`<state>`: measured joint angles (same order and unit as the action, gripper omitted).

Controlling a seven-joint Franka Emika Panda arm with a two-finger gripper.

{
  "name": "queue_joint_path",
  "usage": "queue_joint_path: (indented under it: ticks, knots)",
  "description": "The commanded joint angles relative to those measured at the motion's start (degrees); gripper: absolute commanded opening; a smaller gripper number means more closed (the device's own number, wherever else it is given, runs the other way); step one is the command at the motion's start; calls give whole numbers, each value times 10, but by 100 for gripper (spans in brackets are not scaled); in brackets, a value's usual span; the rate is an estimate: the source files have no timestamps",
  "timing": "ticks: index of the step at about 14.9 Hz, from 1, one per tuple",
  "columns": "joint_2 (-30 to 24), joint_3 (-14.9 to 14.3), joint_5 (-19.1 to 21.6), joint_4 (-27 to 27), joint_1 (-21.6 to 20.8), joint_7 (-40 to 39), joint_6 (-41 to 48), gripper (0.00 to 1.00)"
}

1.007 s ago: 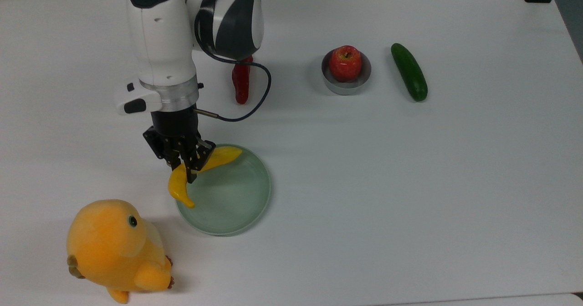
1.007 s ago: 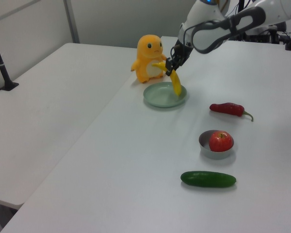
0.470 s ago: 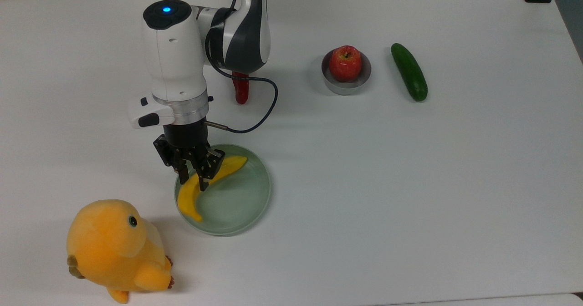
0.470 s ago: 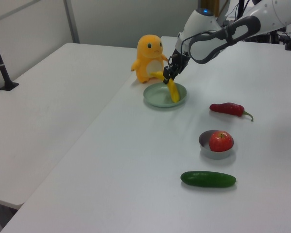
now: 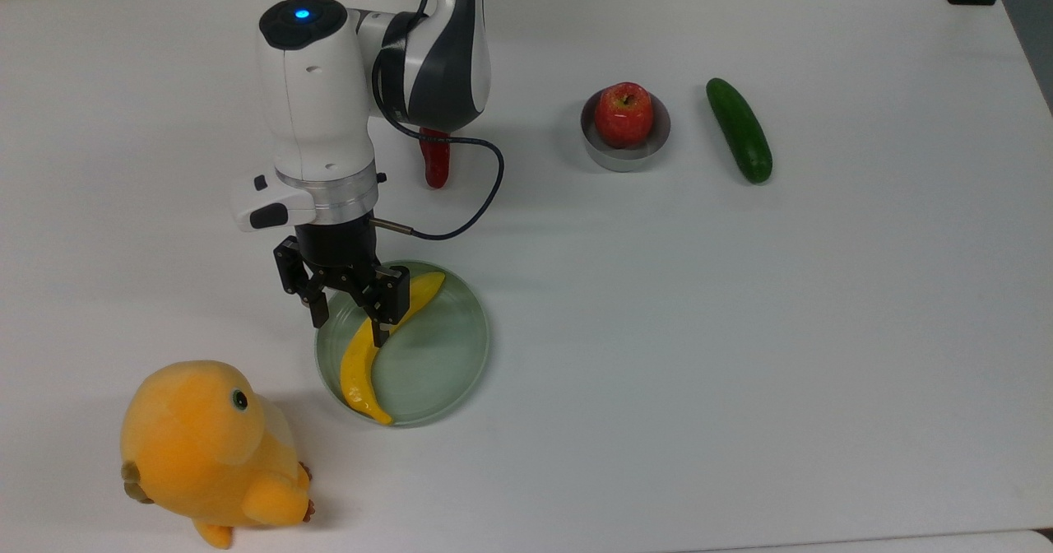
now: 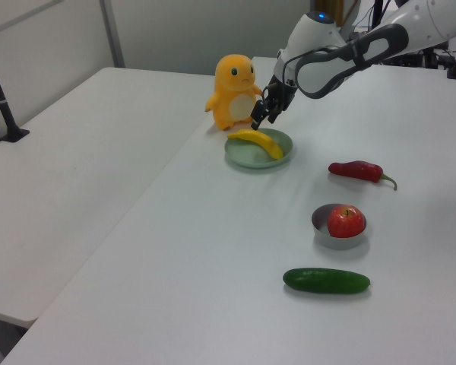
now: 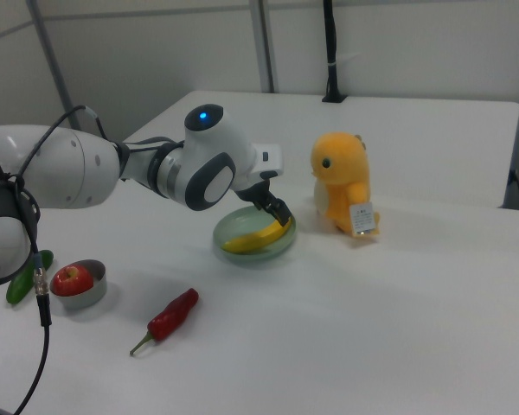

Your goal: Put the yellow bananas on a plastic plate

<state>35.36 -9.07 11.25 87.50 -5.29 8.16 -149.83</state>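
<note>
The yellow banana (image 5: 359, 369) lies flat inside the pale green plastic plate (image 5: 440, 360), curving from the rim nearest the arm to the opposite rim. My gripper (image 5: 348, 322) hangs just above the banana's middle, open, one finger on each side and nothing held. In the left view the banana (image 6: 258, 141) rests across the plate (image 6: 239, 157) with the gripper (image 6: 262, 115) raised a little over it. From the right view, the banana (image 7: 255, 239) sits in the plate (image 7: 232, 226) under the gripper (image 7: 281, 212).
An orange-yellow plush toy (image 5: 210, 450) stands close to the plate, on the top view's lower left. A red chilli (image 5: 436, 162) lies behind the arm. Farther on the top view's right are a red apple (image 5: 623, 114) in a metal dish (image 5: 625, 160) and a cucumber (image 5: 739, 129).
The gripper lowered the banana over the plate, then opened. The banana dropped out of its fingers and now lies flat in the plate.
</note>
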Motion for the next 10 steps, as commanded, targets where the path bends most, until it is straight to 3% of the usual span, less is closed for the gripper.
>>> queue_joint_path:
  ticks: [1, 4, 7, 10]
  knots:
    - [-45, 0, 6, 16, -1, 3, -2, 100]
    - [-101, 0, 4, 48, -1, 2, 29, 100]
    - [-166, -1, -3, 46, 0, 3, 181, 100]
    - [-229, -1, -34, 43, 2, 4, 331, 100]
